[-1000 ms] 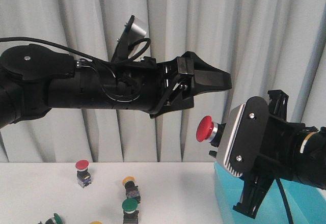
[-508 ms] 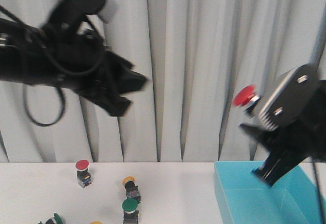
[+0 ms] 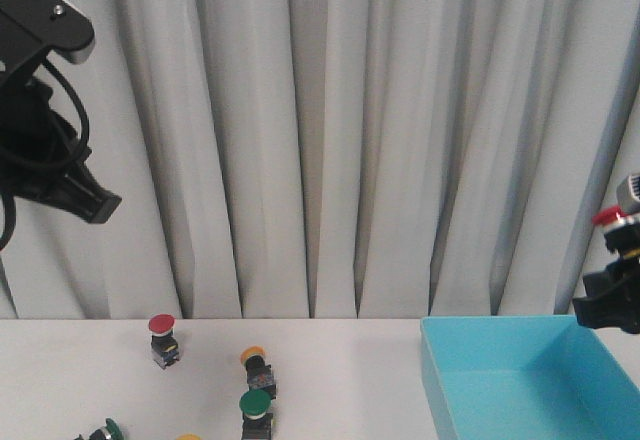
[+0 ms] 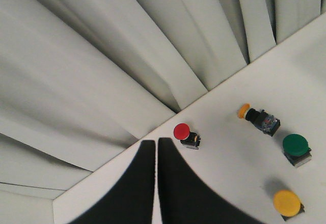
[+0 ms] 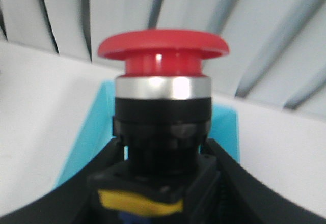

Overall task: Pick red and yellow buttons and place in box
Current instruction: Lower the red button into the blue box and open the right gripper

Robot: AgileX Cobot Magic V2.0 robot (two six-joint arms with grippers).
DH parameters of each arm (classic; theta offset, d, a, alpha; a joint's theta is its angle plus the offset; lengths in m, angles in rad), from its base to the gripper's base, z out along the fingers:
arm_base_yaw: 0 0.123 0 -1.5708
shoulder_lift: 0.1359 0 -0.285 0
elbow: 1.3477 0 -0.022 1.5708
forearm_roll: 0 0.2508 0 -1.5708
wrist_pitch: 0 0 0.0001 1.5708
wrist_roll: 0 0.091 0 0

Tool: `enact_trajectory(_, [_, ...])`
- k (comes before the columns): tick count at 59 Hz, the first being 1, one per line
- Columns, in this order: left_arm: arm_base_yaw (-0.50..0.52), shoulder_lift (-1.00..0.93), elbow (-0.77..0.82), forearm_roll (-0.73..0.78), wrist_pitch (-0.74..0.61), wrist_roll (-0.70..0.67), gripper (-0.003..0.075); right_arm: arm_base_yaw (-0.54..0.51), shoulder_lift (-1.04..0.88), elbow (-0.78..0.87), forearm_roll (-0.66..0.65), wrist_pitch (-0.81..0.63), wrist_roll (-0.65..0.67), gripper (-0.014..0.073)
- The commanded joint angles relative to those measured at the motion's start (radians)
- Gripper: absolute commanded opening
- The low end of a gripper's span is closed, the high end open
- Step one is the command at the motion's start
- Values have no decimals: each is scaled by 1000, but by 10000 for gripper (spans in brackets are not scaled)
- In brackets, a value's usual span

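My right gripper (image 5: 162,150) is shut on a red button (image 5: 163,46), gripping its dark body with the cap pointing away from the wrist. In the front view it is at the right edge (image 3: 612,295), above the far right of the turquoise box (image 3: 500,322). The box also shows behind the button (image 5: 94,132). My left gripper (image 4: 157,143) is shut and empty, high at the far left (image 3: 95,203). On the table stand a red button (image 3: 161,326) (image 4: 182,132), a yellow button lying on its side (image 3: 254,358) (image 4: 245,111) and another yellow button (image 4: 287,202).
A green button (image 3: 255,404) (image 4: 296,145) stands in front of the lying yellow one. Another green button (image 3: 113,428) is at the front left edge of the view. A grey curtain (image 3: 330,130) hangs behind the white table (image 3: 350,370).
Both arms have swung apart. The left arm moved to the far left. The right arm moved right with the red button, to the edge of the view over the box.
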Motion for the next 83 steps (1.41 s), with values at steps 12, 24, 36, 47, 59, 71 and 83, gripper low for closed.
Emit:
enact_trajectory(12, [-1, -77, 115, 22, -140, -23, -7, -82, 137, -35, -2, 40, 122, 1])
enact_trajectory(24, [-1, -76, 140, 11, -145, -55, -7, -82, 256, -35, 5, 89, 120, 8])
enact_trajectory(36, [-1, -76, 140, 11, -143, -117, -7, -72, 376, -35, 70, 106, 67, 12])
enact_trajectory(47, [-1, -76, 140, 11, -142, -122, -7, -13, 470, -35, 151, 90, -105, 17])
enact_trajectory(59, [-1, -76, 140, 11, -124, -122, -7, 26, 545, -36, 140, 53, -117, 57])
enact_trajectory(71, [-1, -76, 140, 11, -119, -122, -7, 26, 636, -38, 149, 39, -126, 234])
enact_trajectory(83, [-1, -76, 140, 11, -122, -160, -7, 26, 644, -38, 130, 38, -130, 363])
